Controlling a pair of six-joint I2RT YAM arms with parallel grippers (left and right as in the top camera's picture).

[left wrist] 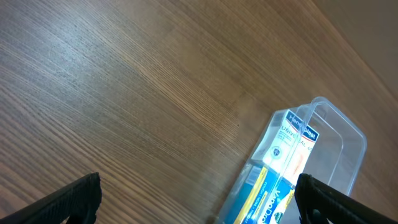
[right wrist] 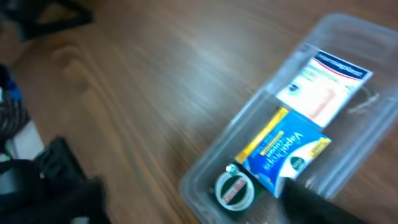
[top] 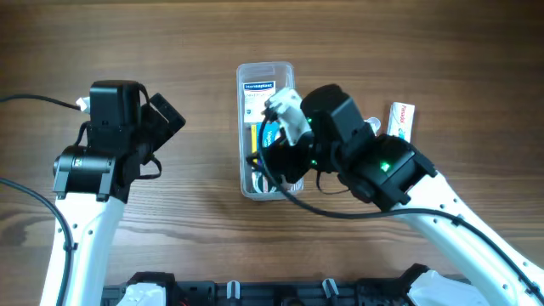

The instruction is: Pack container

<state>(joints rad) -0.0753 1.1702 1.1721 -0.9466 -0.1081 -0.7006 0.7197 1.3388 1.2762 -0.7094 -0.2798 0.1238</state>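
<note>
The container (top: 265, 70), a clear long tub, lies upright in the table's middle. Inside it are a white box (top: 259, 95), a blue and yellow box (right wrist: 283, 149) and a small round green-rimmed tin (right wrist: 235, 188) at the near end. My right gripper (top: 272, 161) hangs over that near end, open. One finger (right wrist: 62, 180) is outside the tub's left wall, the other (right wrist: 323, 202) is over the blue box's corner. My left gripper (top: 166, 119) stands open over bare wood left of the tub. In the left wrist view the container (left wrist: 345, 134) lies by the right finger (left wrist: 336, 202).
A small red and white box (top: 400, 120) lies on the table right of the tub, beyond the right arm. A black rail (top: 255, 293) runs along the table's near edge. Cables trail from the left arm at the far left.
</note>
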